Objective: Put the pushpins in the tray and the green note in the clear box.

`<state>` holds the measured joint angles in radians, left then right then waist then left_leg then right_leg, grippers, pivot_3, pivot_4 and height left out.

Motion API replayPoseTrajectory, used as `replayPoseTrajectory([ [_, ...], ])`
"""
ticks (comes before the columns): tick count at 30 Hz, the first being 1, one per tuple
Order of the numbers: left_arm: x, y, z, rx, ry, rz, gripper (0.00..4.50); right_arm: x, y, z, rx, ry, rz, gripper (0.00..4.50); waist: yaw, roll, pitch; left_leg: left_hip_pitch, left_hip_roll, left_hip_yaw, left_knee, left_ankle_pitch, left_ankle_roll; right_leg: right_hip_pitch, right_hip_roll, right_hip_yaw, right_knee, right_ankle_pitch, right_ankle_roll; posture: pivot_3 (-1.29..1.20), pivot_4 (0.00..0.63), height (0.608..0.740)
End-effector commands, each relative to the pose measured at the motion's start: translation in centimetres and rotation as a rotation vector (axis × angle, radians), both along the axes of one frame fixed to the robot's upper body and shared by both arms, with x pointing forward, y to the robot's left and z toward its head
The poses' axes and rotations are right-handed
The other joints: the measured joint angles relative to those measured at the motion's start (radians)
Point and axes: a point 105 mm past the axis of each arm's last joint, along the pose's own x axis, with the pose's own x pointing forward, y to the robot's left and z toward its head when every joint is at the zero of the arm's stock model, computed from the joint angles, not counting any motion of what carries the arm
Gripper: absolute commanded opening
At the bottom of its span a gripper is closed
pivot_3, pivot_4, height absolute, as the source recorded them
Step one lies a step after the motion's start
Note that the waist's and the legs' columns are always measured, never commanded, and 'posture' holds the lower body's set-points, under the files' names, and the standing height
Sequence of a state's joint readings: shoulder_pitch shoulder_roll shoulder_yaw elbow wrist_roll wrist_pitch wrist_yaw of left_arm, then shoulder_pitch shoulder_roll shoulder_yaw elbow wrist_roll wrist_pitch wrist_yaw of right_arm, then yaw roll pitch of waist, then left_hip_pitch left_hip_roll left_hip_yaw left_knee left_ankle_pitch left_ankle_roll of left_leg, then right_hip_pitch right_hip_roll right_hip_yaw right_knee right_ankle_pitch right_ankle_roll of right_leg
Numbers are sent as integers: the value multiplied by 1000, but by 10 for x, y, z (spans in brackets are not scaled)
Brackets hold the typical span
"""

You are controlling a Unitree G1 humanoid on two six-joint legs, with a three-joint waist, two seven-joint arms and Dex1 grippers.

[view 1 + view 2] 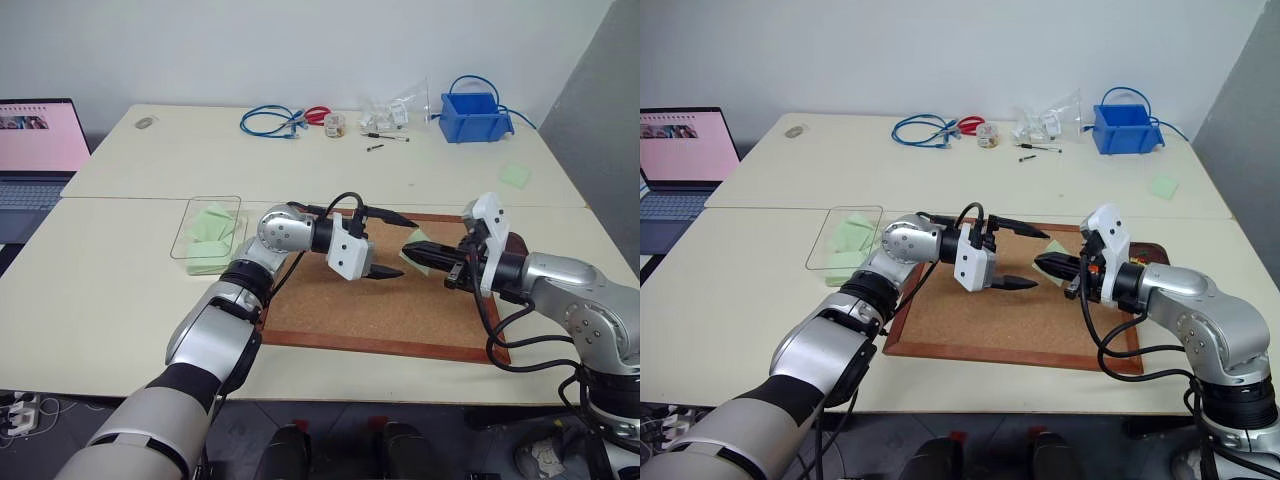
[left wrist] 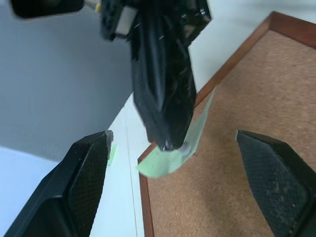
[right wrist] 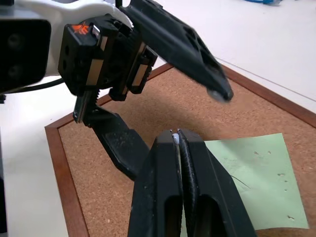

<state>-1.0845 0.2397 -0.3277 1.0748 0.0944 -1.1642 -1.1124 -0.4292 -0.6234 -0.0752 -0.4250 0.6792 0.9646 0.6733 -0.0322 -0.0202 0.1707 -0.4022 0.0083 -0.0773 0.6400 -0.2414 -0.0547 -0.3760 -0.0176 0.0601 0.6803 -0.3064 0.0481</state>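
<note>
With the right gripper (image 3: 176, 134) closed tip to tip on a small whitish body that is judged to be a pushpin (image 3: 174, 133), the free tool for the next pick is the left gripper (image 1: 403, 246). It stands wide open with nothing between its fingers, and it points across the cork board (image 1: 380, 310) toward the right arm.

The green note (image 3: 252, 177) hangs above the cork board near the far right corner, held at the right gripper's tip. In the head views the note is at 3 o'clock from the left gripper, just past its fingertips and about level with them. The two grippers face each other nearly tip to tip with the sheet held up between them.

The note is square, so it has no long axis to align with. It sits corner-on to the left gripper, and in the left wrist view the whole sheet is up off the cork. Its free edge is judged the most usable entry for a pinch.

The clear box (image 1: 188, 228) rests on the bench (image 1: 120, 300) at 9 o'clock from the board, just beside its left frame. It contains other pale green slips (image 1: 210, 235). The left arm is nearer the box, and the right arm is nearer the note. Clearance between the two grippers is the main risk.
</note>
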Motion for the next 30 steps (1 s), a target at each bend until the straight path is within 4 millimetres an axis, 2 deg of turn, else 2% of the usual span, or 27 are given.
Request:
replayPoseTrajectory([
  [1, 4, 1, 1, 32, -31, 15, 3821, -5, 7, 14, 14, -39, 45, 0, 0, 0, 0, 0, 0, 0, 0, 0, 0, 0, 0, 0, 0, 0, 0, 0, 150, 740],
  [10, 12, 2, -4, 60, -27, 65, 2354, -10, 12, 15, 25, -16, 80, 0, 0, 0, 0, 0, 0, 0, 0, 0, 0, 0, 0, 0, 0, 0, 0, 0, 150, 740],
  [20, 11, 0, -4, 59, -51, 65, 195, -15, 16, 13, 27, 6, 104, 0, 0, 0, 0, 0, 0, 0, 0, 0, 0, 0, 0, -1, 0, 0, 0, 0, 150, 740],
  [21, 11, 0, -4, 56, -56, 64, 75, -15, 16, 13, 26, 6, 102, 0, 0, 0, 0, 0, 0, 0, 0, 0, 0, 0, 0, 0, 0, 0, 0, 0, 150, 740],
  [30, 10, 0, 1, 27, -123, 62, 75, -8, 3, 13, 31, 13, 42, 0, 0, 0, 0, 0, 0, 0, 0, 0, 0, 0, 0, -1, 0, 0, 0, 0, 150, 740],
])
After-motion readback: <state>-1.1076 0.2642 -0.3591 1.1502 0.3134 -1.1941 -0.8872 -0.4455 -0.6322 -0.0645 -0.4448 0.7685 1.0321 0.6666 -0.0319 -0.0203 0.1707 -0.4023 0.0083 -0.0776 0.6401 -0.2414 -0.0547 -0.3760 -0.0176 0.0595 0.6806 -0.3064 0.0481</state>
